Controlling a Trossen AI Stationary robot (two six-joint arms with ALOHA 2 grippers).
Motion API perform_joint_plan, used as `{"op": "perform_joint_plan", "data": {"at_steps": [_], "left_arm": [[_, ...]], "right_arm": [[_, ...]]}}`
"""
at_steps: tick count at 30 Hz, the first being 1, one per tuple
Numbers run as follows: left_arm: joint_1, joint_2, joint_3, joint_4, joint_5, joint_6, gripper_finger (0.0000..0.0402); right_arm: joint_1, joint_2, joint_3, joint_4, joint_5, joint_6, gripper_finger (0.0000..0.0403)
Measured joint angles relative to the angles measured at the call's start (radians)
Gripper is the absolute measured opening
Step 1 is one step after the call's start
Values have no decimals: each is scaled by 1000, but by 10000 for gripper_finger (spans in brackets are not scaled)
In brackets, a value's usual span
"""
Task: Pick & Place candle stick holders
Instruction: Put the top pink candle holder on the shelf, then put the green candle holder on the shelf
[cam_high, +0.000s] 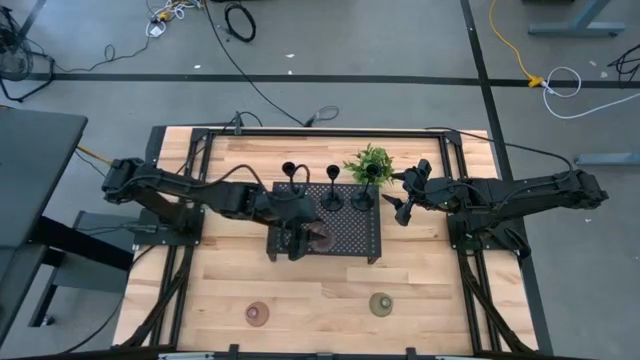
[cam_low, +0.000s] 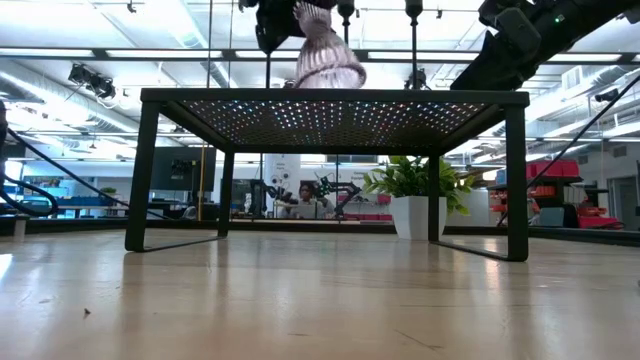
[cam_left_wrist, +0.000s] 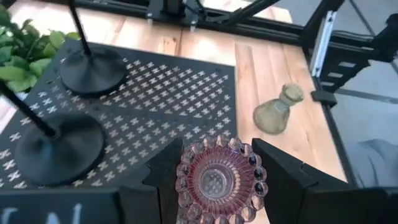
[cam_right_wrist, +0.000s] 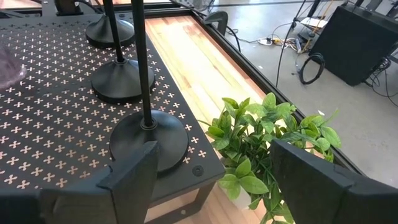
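Here the pinkish, ribbed glass candle stick holder (cam_left_wrist: 221, 180) sits pinched between the two dark fingers of the left gripper (cam_high: 300, 240), its scalloped mouth turned up toward that arm's wrist camera. It is held over the near half of the black perforated metal tray (cam_high: 350, 235); the low view shows it (cam_low: 327, 58) at about the tray's top surface, though contact cannot be made out. It looks like it is being brought to join the row already there, which would explain the grip from the sides, leaving the base free to land flat.

Beyond the left gripper's fingertips stand three slim black stemmed holders with round bases (cam_high: 331, 198), lined along the far edge of the tray. Off the tray lie two more squat holders: an olive-green one (cam_left_wrist: 277, 112) and another pinkish one (cam_high: 257, 314) — both well apart from the gripper on the bare wooden table (cam_high: 430, 290).

The right gripper (cam_high: 404, 203) hangs with fingers spread, just beside the last black stem, a small leafy green plant (cam_right_wrist: 264, 143) close by — waiting, I judge.
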Motion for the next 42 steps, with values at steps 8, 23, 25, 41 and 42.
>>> {"op": "perform_joint_plan", "data": {"at_steps": [8, 23, 25, 41, 42], "left_arm": [[29, 49, 2, 44, 13, 8, 172], [37, 69, -1, 68, 59, 5, 260], [37, 68, -1, 86, 60, 5, 272], [38, 68, 0, 214, 121, 16, 254], [38, 68, 0, 221, 121, 29, 254]], "right_arm": [[0, 0, 0, 7, 2, -5, 307], [0, 0, 0, 7, 2, -6, 307], [0, 0, 0, 7, 2, -6, 307], [0, 0, 0, 5, -58, -4, 307], [0, 0, 0, 5, -60, -4, 307]]}}
